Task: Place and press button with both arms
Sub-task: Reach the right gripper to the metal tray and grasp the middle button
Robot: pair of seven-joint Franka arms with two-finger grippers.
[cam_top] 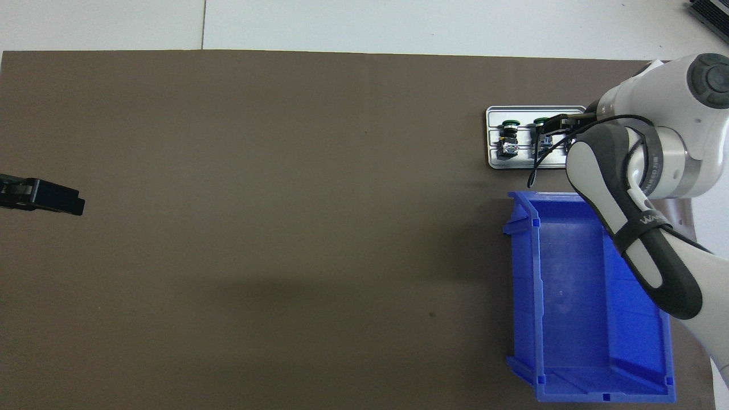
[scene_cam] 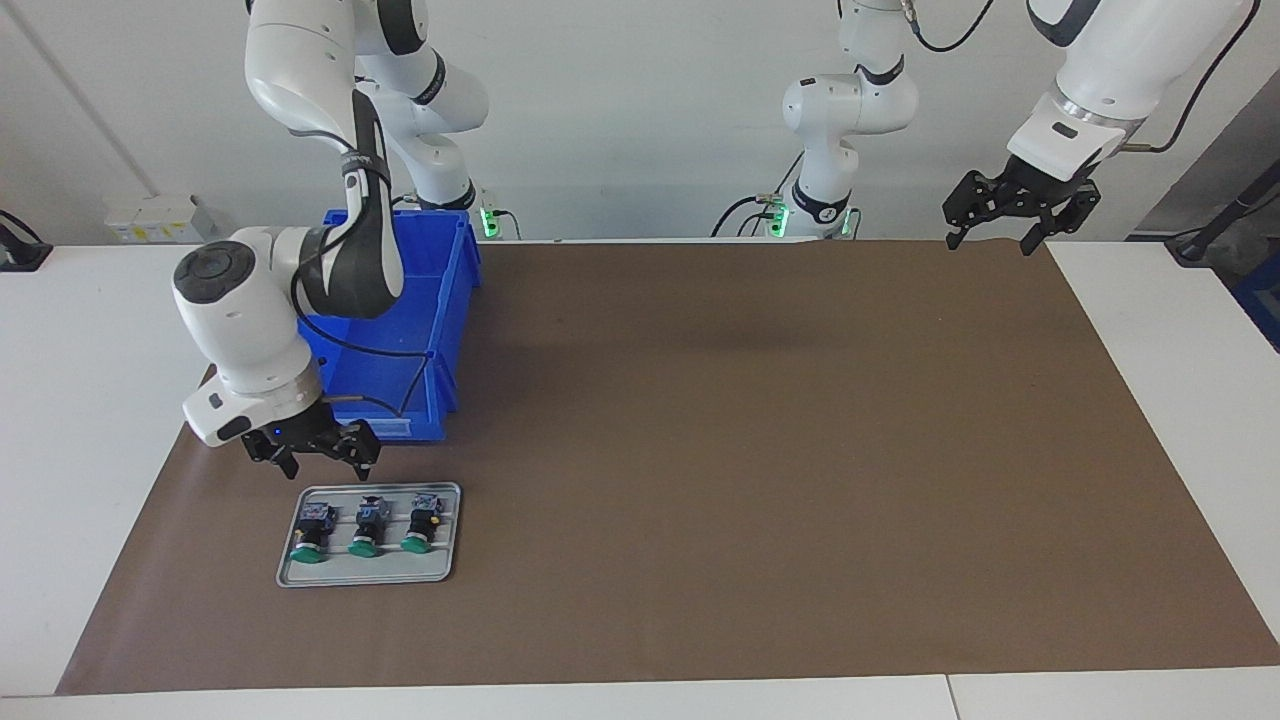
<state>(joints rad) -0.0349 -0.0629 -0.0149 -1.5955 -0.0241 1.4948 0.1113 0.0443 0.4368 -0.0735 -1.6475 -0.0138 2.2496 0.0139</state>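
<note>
Three alike buttons with green caps lie side by side in a small grey tray (scene_cam: 366, 574) toward the right arm's end of the table: one (scene_cam: 313, 534), a middle one (scene_cam: 367, 528) and one (scene_cam: 420, 526). My right gripper (scene_cam: 327, 465) is open and empty. It hangs well above the tray's edge nearest the robots, touching nothing. In the overhead view it (cam_top: 561, 128) covers part of the tray (cam_top: 535, 164); two buttons (cam_top: 508, 138) (cam_top: 541, 132) show and the third is hidden by the arm. My left gripper (scene_cam: 990, 240) (cam_top: 68, 202) is open and empty, and waits raised over the mat's edge at the left arm's end.
A blue open bin (scene_cam: 400, 330) (cam_top: 586, 296) stands on the brown mat (scene_cam: 750, 450), nearer to the robots than the tray and close beside it. The right arm reaches over the bin.
</note>
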